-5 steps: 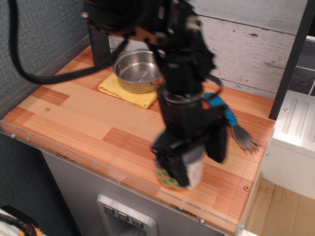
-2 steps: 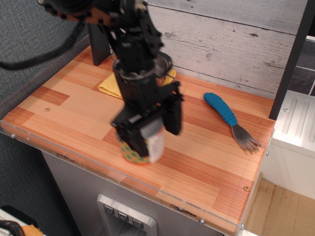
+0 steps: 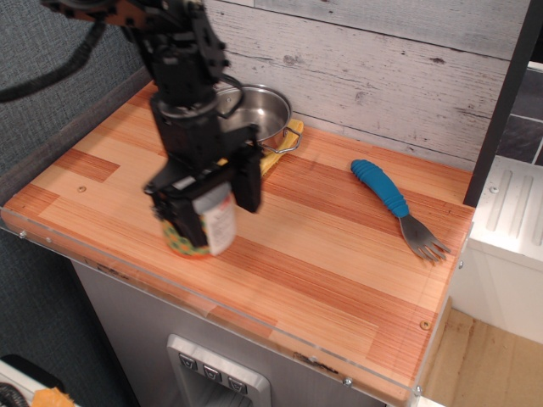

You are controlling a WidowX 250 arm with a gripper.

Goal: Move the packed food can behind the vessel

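Observation:
My gripper is shut on the packed food can, a short tin with green, orange and yellow dots and a white panel. It holds the can at the front left of the wooden table, low over the surface. The vessel, a shiny steel pot with loop handles, stands behind my arm at the back on a yellow cloth; my arm hides its left part.
A blue-handled fork lies at the right of the wooden table. A grey plank wall runs along the back. A dark post stands at the right edge, with a white unit beyond it.
My gripper has carried the can leftward along the front of the table, from the front right to the front left. The pot, cloth and fork have not moved.

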